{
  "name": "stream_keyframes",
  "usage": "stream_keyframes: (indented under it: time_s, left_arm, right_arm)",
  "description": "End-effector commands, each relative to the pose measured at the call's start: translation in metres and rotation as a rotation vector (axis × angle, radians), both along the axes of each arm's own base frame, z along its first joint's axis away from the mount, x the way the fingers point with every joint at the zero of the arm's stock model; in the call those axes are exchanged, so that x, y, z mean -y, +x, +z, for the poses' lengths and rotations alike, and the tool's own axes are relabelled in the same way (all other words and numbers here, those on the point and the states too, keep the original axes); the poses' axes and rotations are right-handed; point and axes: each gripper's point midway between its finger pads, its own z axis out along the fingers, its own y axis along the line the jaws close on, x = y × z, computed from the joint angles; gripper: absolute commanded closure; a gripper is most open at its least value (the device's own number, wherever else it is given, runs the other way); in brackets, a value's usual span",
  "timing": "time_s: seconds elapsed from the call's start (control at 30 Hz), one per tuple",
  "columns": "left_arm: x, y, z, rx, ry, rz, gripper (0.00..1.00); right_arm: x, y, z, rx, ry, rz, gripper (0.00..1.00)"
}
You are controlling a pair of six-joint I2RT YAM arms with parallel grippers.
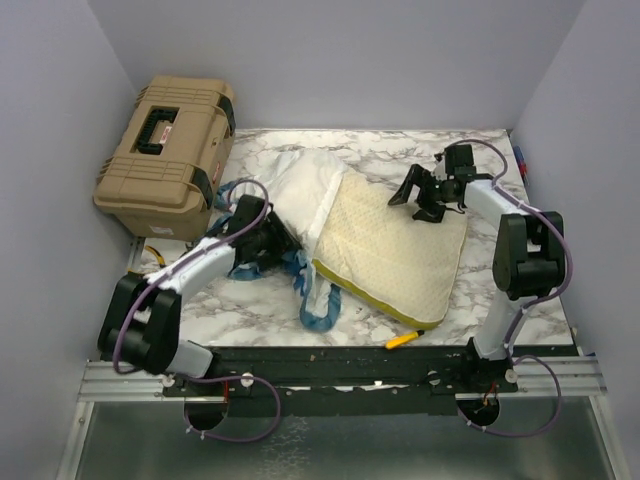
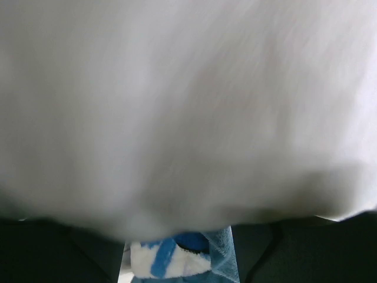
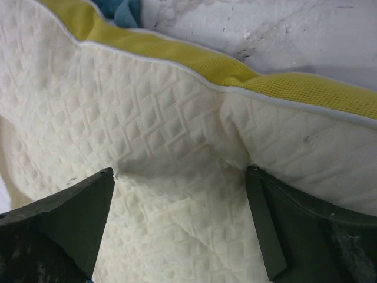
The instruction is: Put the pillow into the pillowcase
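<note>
The cream quilted pillow [image 1: 395, 250] lies on the table's middle, its mustard band [image 1: 375, 300] along the near edge. Its left end sits in the pillowcase [image 1: 300, 190], which shows its white inside and bunched blue trim [image 1: 320, 312]. My left gripper [image 1: 272, 238] is pushed into the pillowcase. In the left wrist view white cloth [image 2: 188, 106] covers the fingertips, and the dark fingers [image 2: 59, 253] stand apart with loose blue-and-white fabric [image 2: 177, 259] between them. My right gripper [image 1: 420, 195] [image 3: 179, 177] is open, its fingertips [image 3: 76, 212] pressed on the pillow [image 3: 177, 118] near its far right edge.
A tan hard case [image 1: 165, 155] stands at the back left, beside the table's edge. A small yellow-and-orange object [image 1: 402, 340] lies at the front edge. Grey walls close in the back and sides. Marble table surface [image 1: 500, 300] shows to the right of the pillow.
</note>
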Motion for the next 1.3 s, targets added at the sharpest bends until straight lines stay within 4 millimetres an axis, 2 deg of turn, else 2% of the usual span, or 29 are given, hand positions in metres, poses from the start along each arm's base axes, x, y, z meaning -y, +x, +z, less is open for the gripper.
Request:
stream_keyframes:
  time_s: [0.0,0.13,0.23,0.33,0.37,0.47,0.57,0.67,0.73,0.8,0.87,0.93,1.03,1.1,1.2,1.27]
  left_arm:
    - [0.064,0.100,0.060,0.297,-0.151,-0.168,0.37]
    - [0.096,0.150,0.072,0.363,-0.171,-0.265,0.37]
    - [0.124,0.182,0.073,0.376,-0.222,-0.334,0.37]
    - [0.146,0.202,0.061,0.357,-0.276,-0.382,0.39]
    - [0.150,0.207,0.063,0.361,-0.288,-0.390,0.40]
    - [0.149,0.215,0.065,0.371,-0.273,-0.387,0.40]
    - [0.123,0.214,0.062,0.343,-0.139,-0.373,0.39]
    - [0.065,0.211,0.048,0.244,0.126,-0.283,0.33]
    - [0.021,0.204,0.049,0.172,0.285,-0.223,0.32]
    - [-0.019,0.195,0.059,0.131,0.426,-0.158,0.31]
    - [-0.051,0.185,0.078,0.122,0.535,-0.103,0.30]
    - [-0.074,0.174,0.103,0.140,0.616,-0.065,0.29]
    - [-0.082,0.157,0.132,0.175,0.630,-0.063,0.30]
    - [-0.076,0.144,0.142,0.197,0.584,-0.089,0.32]
    - [-0.061,0.122,0.145,0.207,0.509,-0.138,0.33]
    - [-0.044,0.106,0.142,0.217,0.453,-0.182,0.33]
  right_arm:
    - [-0.007,-0.045,-0.024,-0.135,0.065,0.047,0.01]
    - [-0.004,-0.062,-0.023,-0.149,0.090,0.040,0.01]
    - [-0.004,-0.074,-0.023,-0.168,0.126,0.038,0.01]
    - [-0.015,-0.085,-0.017,-0.187,0.212,0.055,0.01]
    - [-0.021,-0.087,-0.012,-0.181,0.259,0.060,0.02]
    - [-0.036,-0.098,-0.002,-0.194,0.371,0.051,0.02]
    - [-0.053,-0.110,0.006,-0.209,0.436,0.065,0.02]
    - [-0.077,-0.123,0.014,-0.228,0.495,0.098,0.02]
    - [-0.098,-0.131,0.017,-0.249,0.533,0.129,0.02]
    - [-0.123,-0.138,0.024,-0.255,0.579,0.172,0.02]
    - [-0.151,-0.144,0.033,-0.259,0.627,0.225,0.02]
    - [-0.179,-0.149,0.043,-0.269,0.661,0.291,0.02]
    - [-0.212,-0.153,0.062,-0.237,0.659,0.416,0.02]
    - [-0.218,-0.147,0.071,-0.175,0.555,0.458,0.02]
    - [-0.200,-0.126,0.090,-0.022,0.380,0.440,0.01]
    - [-0.175,-0.116,0.089,0.020,0.302,0.386,0.01]
